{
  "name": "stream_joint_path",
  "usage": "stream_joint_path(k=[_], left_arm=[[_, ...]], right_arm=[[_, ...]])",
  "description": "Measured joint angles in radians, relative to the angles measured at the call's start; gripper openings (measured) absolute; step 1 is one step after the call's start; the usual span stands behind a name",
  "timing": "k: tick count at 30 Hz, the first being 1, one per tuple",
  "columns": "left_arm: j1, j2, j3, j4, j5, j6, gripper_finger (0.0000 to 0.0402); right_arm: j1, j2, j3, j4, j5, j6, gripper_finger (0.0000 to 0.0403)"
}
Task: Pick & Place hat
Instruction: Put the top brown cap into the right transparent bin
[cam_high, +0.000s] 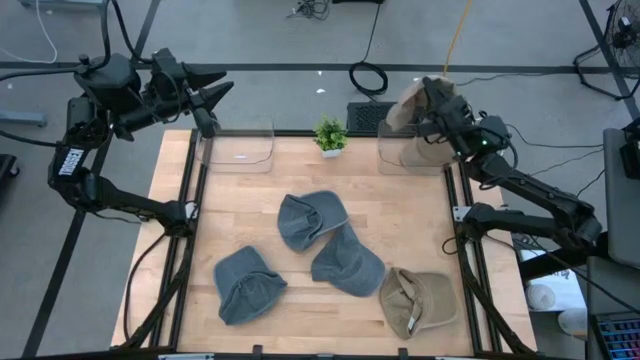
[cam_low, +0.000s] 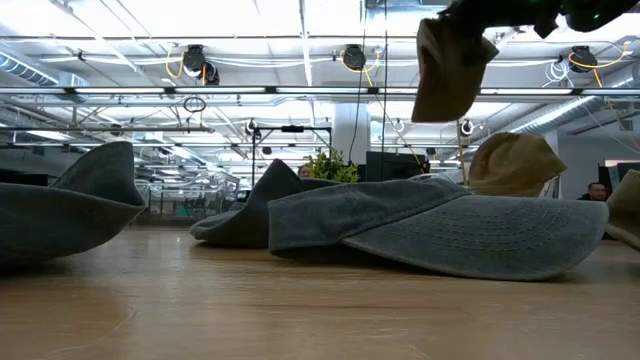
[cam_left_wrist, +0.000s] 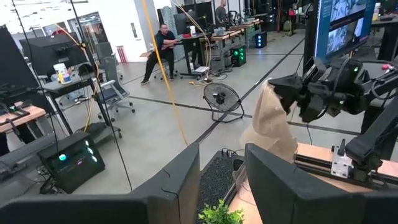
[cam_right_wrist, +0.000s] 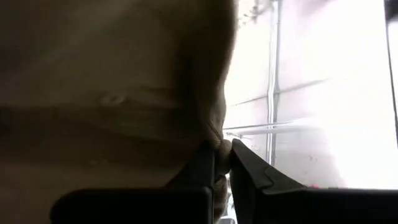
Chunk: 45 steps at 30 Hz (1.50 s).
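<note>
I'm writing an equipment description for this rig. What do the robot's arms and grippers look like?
Two black, jointed arms with thick rounded links. The left gripper ends in two tapered dark fingers; a white label marks its arm. The right gripper is equally dark, with a small green light behind it.

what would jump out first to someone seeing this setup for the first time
The tan hat dangling from the shut right gripper, raised above the clear bin at the table's far right corner. Next, the hats strewn over the wooden table: three grey-blue hats in the middle and another tan cap near the front right. The left gripper waits raised over the far left corner.
</note>
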Motion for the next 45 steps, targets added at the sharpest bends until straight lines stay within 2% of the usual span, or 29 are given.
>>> stream_joint_path(k=[4,9,14,17,22,26,33,40,45], left_arm=[[0.0,0.0,0.0,0.005,0.0,0.037,0.0136],[0.0,0.0,0.0,0.054,0.057,0.093,0.0136],[0.0,0.0,0.0,0.098,0.092,0.159,0.0136],[0.0,0.0,0.0,0.112,0.092,0.178,0.0136],[0.0,0.0,0.0,0.111,0.091,0.188,0.0136],[0.0,0.0,0.0,0.111,0.091,0.185,0.0136],[0.0,0.0,0.0,0.11,0.091,0.188,0.0136],[0.0,0.0,0.0,0.11,0.096,0.185,0.0136],[0.0,-0.003,0.0,0.11,0.097,0.177,0.0136]], right_arm=[[0.033,-0.041,0.0,-0.016,0.003,0.11,0.001],[0.067,-0.095,0.0,-0.169,0.03,0.219,0.001],[0.062,-0.077,0.0,-0.37,0.098,0.124,0.001],[0.044,-0.052,0.0,-0.417,0.145,0.064,0.001],[0.016,-0.027,-0.057,-0.319,0.159,-0.026,0.001],[0.006,-0.03,-0.123,-0.207,0.102,-0.061,0.001],[0.005,-0.03,-0.193,-0.217,0.11,-0.075,0.0013],[-0.004,-0.02,-0.235,-0.231,0.142,-0.09,0.0069],[-0.004,-0.02,-0.235,-0.233,0.155,-0.087,0.0093]])
